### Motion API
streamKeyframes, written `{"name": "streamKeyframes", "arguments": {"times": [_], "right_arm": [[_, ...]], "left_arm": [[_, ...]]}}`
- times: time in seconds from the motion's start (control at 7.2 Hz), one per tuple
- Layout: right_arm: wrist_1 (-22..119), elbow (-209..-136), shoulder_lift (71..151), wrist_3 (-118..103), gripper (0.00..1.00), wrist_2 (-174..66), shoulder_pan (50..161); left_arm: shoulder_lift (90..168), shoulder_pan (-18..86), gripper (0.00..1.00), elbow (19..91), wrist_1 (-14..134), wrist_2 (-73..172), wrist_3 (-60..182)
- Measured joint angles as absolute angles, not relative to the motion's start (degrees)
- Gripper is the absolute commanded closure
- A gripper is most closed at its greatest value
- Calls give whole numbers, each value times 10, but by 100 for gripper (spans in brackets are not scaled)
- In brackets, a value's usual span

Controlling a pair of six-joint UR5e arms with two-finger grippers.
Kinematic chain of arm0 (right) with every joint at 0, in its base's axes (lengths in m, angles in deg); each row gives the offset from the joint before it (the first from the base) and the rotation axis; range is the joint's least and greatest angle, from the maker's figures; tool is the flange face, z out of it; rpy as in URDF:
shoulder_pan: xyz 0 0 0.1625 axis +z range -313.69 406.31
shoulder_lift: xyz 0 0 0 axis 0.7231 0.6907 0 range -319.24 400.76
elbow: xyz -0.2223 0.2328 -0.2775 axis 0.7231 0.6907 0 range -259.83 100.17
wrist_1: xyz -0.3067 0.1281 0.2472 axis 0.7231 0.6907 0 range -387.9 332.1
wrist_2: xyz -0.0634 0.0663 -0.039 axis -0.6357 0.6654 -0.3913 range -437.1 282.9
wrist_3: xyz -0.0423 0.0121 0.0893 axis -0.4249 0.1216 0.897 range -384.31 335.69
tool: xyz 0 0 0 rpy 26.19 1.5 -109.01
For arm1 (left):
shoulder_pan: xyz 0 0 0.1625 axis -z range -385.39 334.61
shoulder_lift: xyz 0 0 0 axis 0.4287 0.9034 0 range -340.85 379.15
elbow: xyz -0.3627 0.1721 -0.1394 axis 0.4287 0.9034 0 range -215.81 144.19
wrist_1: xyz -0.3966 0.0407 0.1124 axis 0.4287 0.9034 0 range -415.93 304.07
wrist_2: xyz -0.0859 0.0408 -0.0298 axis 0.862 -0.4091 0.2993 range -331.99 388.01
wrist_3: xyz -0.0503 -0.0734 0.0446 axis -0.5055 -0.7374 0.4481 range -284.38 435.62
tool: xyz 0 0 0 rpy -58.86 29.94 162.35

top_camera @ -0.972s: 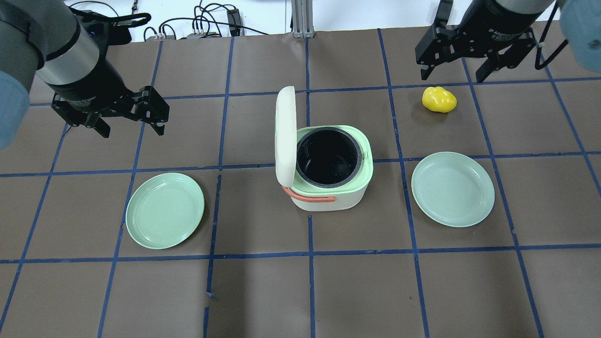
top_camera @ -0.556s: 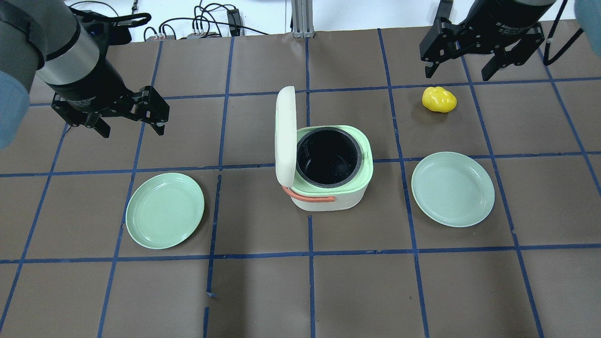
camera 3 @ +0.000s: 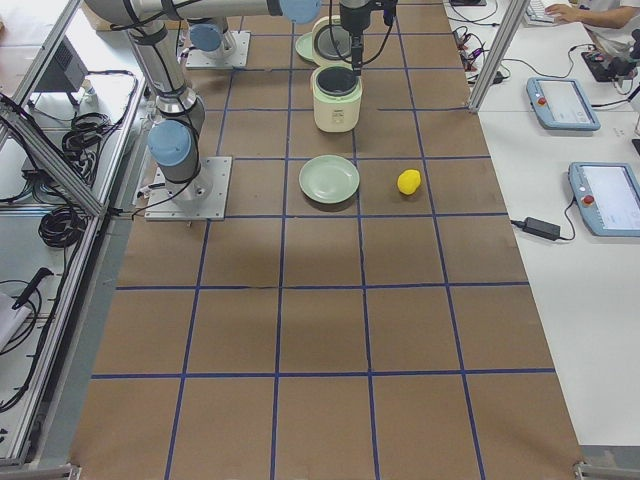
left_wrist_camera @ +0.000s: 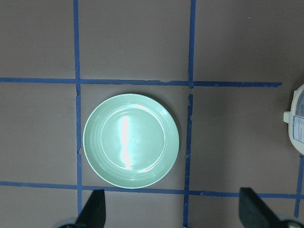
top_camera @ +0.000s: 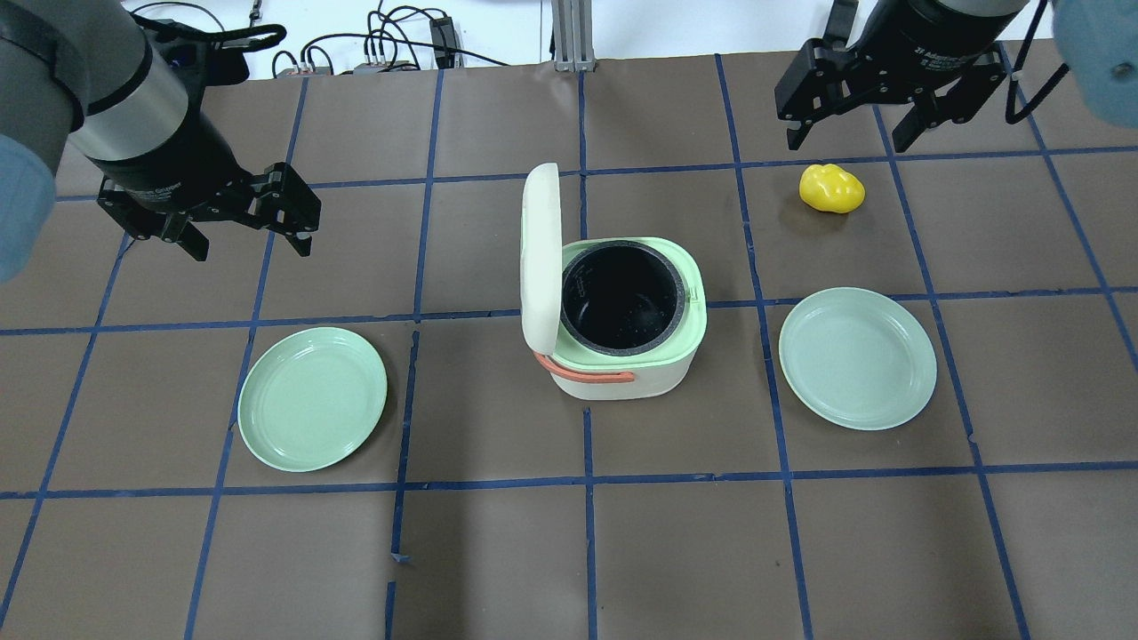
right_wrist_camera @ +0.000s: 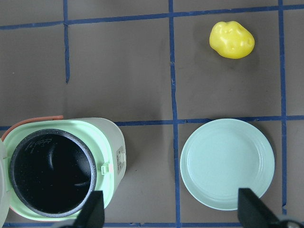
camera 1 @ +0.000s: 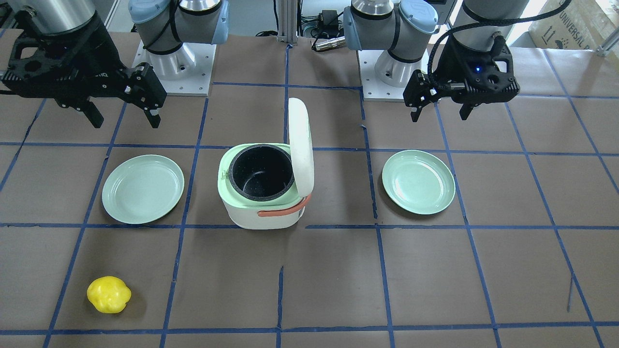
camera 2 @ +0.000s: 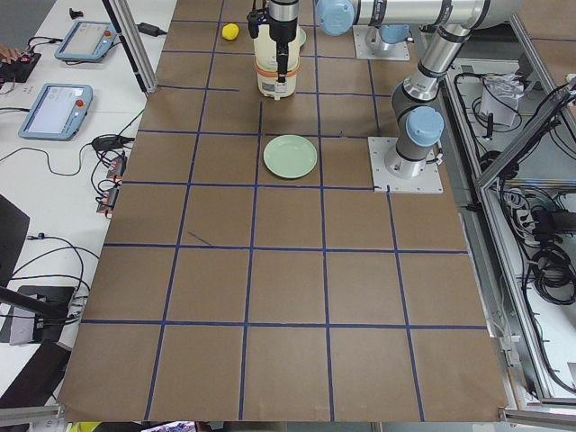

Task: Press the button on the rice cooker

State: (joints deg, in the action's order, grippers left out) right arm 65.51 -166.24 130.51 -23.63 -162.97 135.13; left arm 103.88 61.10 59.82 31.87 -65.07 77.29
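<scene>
We are looking at a white rice cooker with a pale-green top rim (top_camera: 667, 378) that is standing near the middle of the brown table with blue tape lines (top_camera: 498, 551). Its white lid (top_camera: 540, 258) is standing upright and open on the side toward the robot's left arm, so the black inner pot (top_camera: 622, 302) is showing. The small pale-green button tab (right_wrist_camera: 105, 167) is sitting at the edge of the green rim, on the side opposite the hinge and toward the robot's right arm. Both grippers are staying well apart from it. The left gripper (top_camera: 250, 247) is hanging above the table on the cooker's left side, with its jaws apart and holding nothing. The left wrist view is showing a round pale-green plate (left_wrist_camera: 131, 140) lying flat on the table. The right gripper (top_camera: 846, 142) is hanging at the far right, its jaws also apart and empty, near a yellow lumpy object (top_camera: 831, 188). A second round pale-green plate (top_camera: 857, 357) is lying on the table at the cooker's right side.
</scene>
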Motion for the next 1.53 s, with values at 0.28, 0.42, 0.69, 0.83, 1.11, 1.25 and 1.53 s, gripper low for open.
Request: {"name": "streamKeyframes", "arguments": {"times": [0.28,0.42,0.69,0.83,1.11,1.25,1.53], "right_arm": [[662,-1665,1295,-236,0,-1630,1367],[682,-1662,1283,-236,0,-1630,1377],[711,-1668,1273,-237,0,-1630,1391],[710,-1671,1278,-238,0,-1630,1393],[702,-1674,1285,-238,0,-1631,1394],[700,-1682,1286,-239,0,-1631,1395],[677,-1710,1286,-241,0,-1634,1393]], "left_arm": [[1039,611,0,598,319,-651,773],[1039,611,0,598,319,-651,773],[1039,611,0,598,319,-651,773],[1039,611,0,598,319,-651,773],[1039,611,0,598,319,-651,773],[1039,611,0,598,319,-651,773],[1039,611,0,598,319,-651,773]]}}
